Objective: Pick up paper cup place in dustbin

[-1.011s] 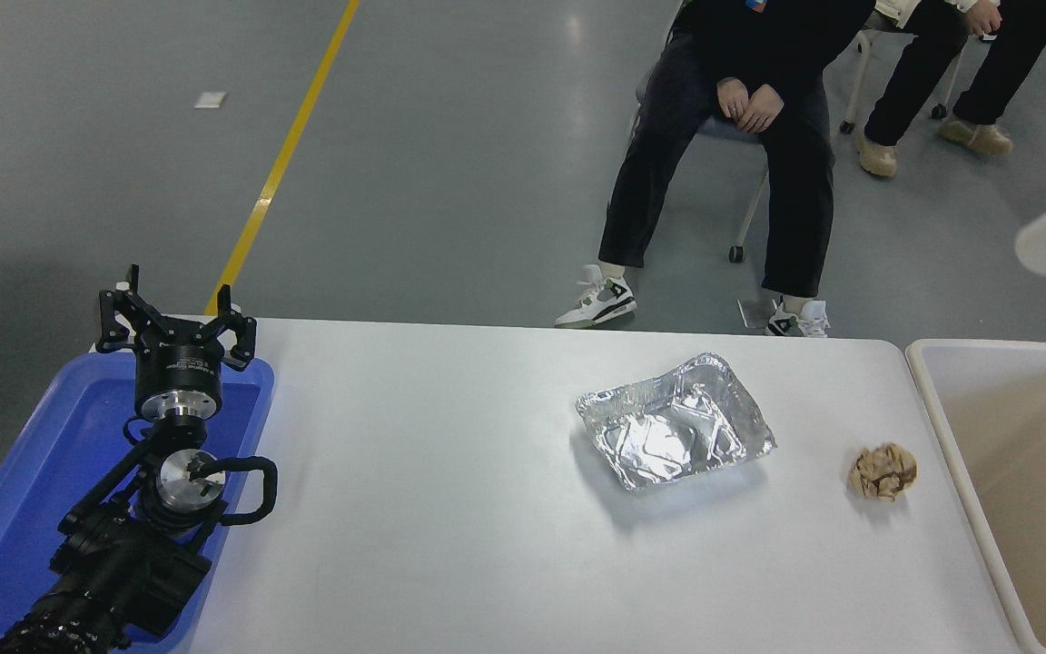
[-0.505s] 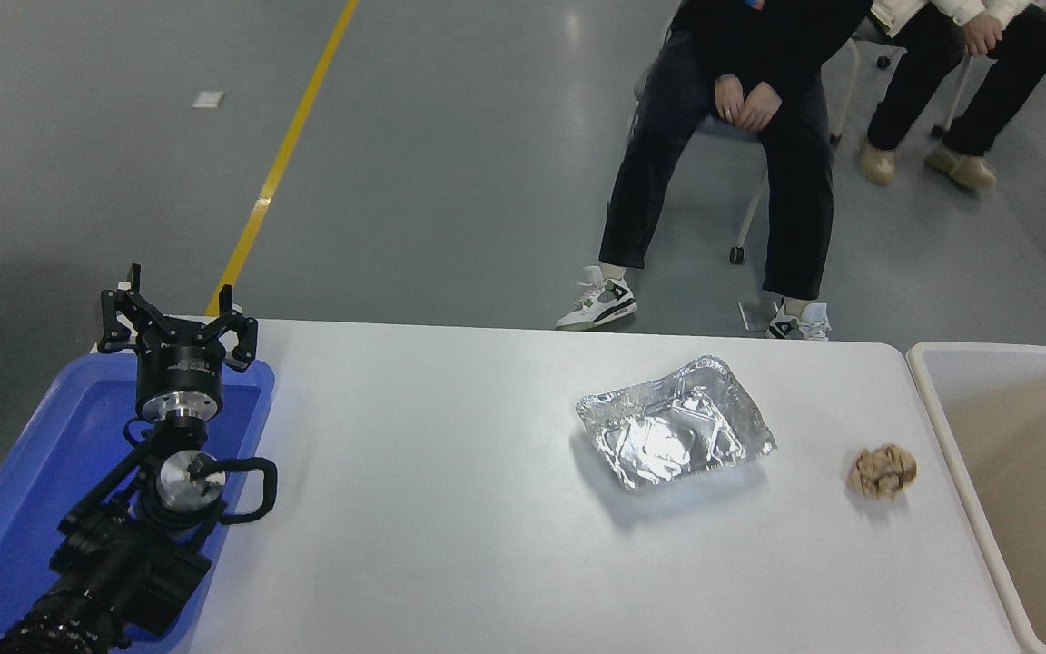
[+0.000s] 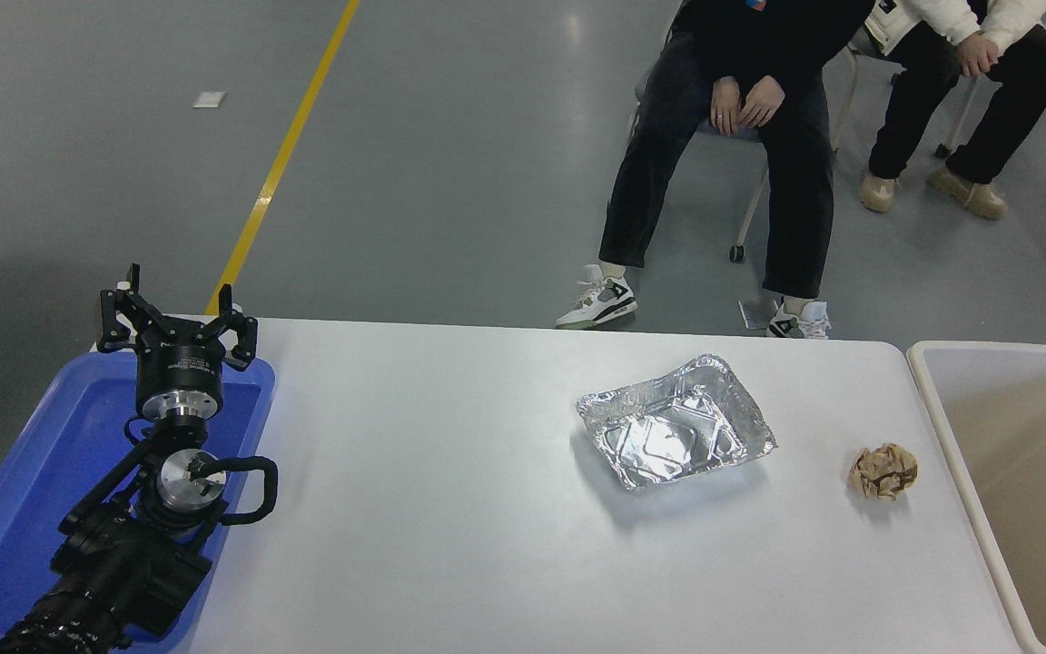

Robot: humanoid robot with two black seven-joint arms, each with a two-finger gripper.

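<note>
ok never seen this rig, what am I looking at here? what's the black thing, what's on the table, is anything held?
One camera, mounted high on the robot, looks down over a white table. The black thing at lower left is the robot's left gripper, open, holding nothing, parked over a blue tray. The right arm is out of view. On the table lie a foil tray and a crumpled paper ball. At the right edge stands the beige dustbin. No paper cup is visible. Two people sit beyond the table.

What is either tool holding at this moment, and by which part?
Nothing visible is held. The left tool sits open and empty above the blue tray. The right tool is out of view, and no paper cup shows.
</note>
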